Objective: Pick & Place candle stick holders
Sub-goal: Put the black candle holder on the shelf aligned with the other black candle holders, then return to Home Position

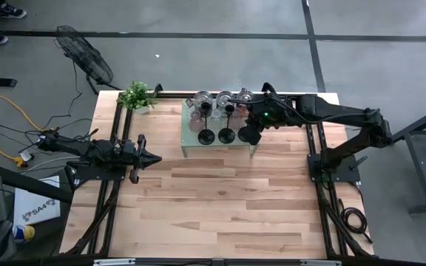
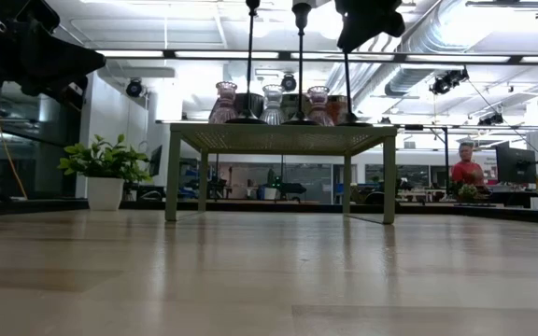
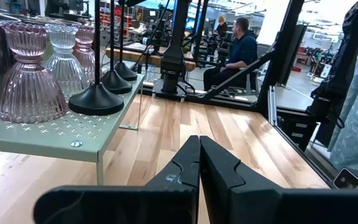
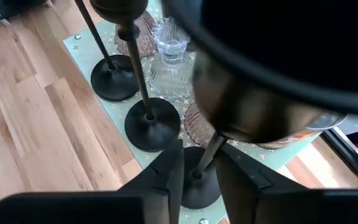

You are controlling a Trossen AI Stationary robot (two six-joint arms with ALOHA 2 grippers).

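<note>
Three black candle stick holders stand in a row by their round bases on a small green stand [image 1: 191,148] at the table's far middle: left [image 1: 206,136], middle [image 1: 227,136], right [image 1: 245,137]. My right gripper [image 4: 201,171] is open above the right holder. Its fingers stand on either side of that holder's thin stem [image 4: 207,152], above its base [image 4: 197,190] and below its top cup [image 4: 253,106]; I see no touch. In the low view my right gripper [image 2: 367,23] hides that stem's top. My left gripper [image 1: 152,157] is shut and empty, well above the table's left side.
Three ribbed glass vases [image 1: 222,99] stand on the stand right behind the holders and show in the left wrist view [image 3: 27,81]. A potted plant [image 1: 136,96] stands at the far left corner. A person [image 3: 238,53] sits beyond the table. Bare wood lies toward the near edge.
</note>
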